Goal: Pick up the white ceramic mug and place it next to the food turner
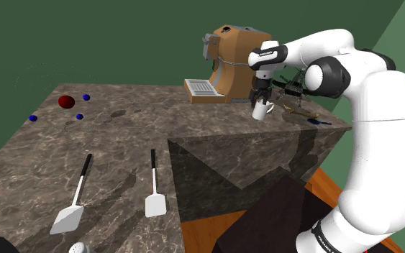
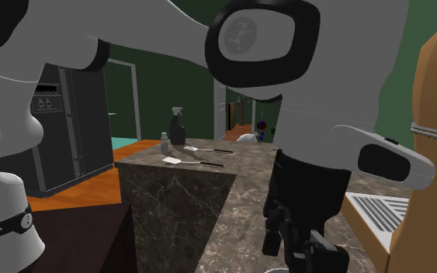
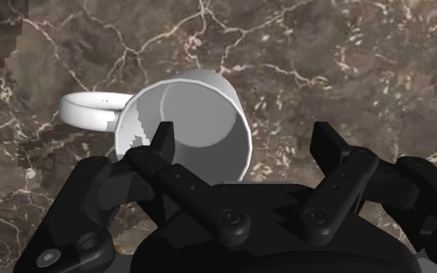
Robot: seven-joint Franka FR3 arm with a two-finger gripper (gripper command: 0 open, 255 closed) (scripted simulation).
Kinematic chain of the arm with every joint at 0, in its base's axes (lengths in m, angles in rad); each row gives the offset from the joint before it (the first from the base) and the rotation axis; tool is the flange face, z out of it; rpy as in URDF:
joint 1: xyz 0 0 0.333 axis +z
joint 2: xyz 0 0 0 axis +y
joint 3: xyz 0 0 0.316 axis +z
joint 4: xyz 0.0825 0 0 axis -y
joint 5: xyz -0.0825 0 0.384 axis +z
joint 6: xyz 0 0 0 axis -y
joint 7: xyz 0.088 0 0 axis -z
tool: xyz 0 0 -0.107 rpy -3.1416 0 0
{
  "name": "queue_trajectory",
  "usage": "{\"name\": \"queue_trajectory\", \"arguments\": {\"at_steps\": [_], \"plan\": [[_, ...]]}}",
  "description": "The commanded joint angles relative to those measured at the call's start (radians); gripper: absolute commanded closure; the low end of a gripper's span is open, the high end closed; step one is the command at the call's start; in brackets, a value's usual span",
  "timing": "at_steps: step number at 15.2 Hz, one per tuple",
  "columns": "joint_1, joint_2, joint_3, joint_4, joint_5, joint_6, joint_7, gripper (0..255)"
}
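Mug (image 3: pixel 201 108) near rim partly hidden behind hand (image 3: pixel 244 133).

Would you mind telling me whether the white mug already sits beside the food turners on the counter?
No, the mug is under the end effector by the coffee machine, far from the food turners.
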Motion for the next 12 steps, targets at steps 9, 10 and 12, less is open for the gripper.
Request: {"name": "queue_trajectory", "arguments": {"at_steps": [9,10,12], "plan": [[0.002,0.001,0.001,-0.035,0.001,0.036,-0.001,0],[0.002,0.001,0.001,-0.035,0.001,0.036,-0.001,255],[0.002,0.001,0.001,-0.035,0.001,0.036,-0.001,255]]}}
